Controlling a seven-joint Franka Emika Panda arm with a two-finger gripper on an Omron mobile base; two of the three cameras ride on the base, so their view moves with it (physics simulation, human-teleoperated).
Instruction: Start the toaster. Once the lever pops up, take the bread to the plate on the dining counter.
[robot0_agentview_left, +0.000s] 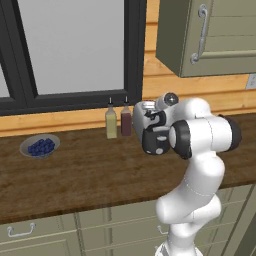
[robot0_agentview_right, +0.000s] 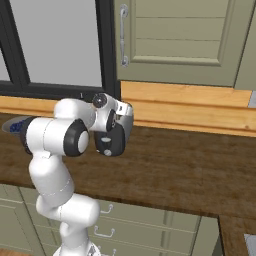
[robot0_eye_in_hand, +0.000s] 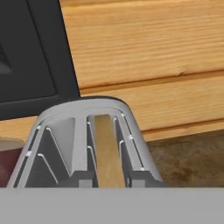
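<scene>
Right over the toaster (robot0_agentview_left: 144, 116), at its rounded black end panel (robot0_agentview_left: 155, 144), the gripper (robot0_agentview_left: 155, 129) was tucked behind the white arm's (robot0_agentview_left: 200, 135) wrist, and whether its fingers stood wide or narrow could not be told. From the hand view, the toaster's silver top and its two slots lay directly below, and a slice of pale brown bread (robot0_eye_in_hand: 107, 153) sat down inside the slot on the right of that view, while the other slot looked dark. The lever's height on the end panel was too small to make out. The toaster stood upright on the dark wooden worktop (robot0_agentview_left: 90, 175), close to the back wall of light wood boards (robot0_eye_in_hand: 153, 52). Just beside the toaster, on its window side, stood two small bottles, a dark red one (robot0_agentview_left: 126, 122) nearest and a yellowish one (robot0_agentview_left: 111, 124) next to it, both upright. Well apart from the toaster, farther along the worktop past the bottles, sat a grey bowl of blueberries (robot0_agentview_left: 40, 146). Behind the toaster rose the black window frame (robot0_agentview_left: 134, 50), and above it to the other side hung a grey-green wall cabinet (robot0_agentview_left: 220, 35). Drawers (robot0_agentview_left: 40, 235) with metal handles ran below the worktop.
</scene>
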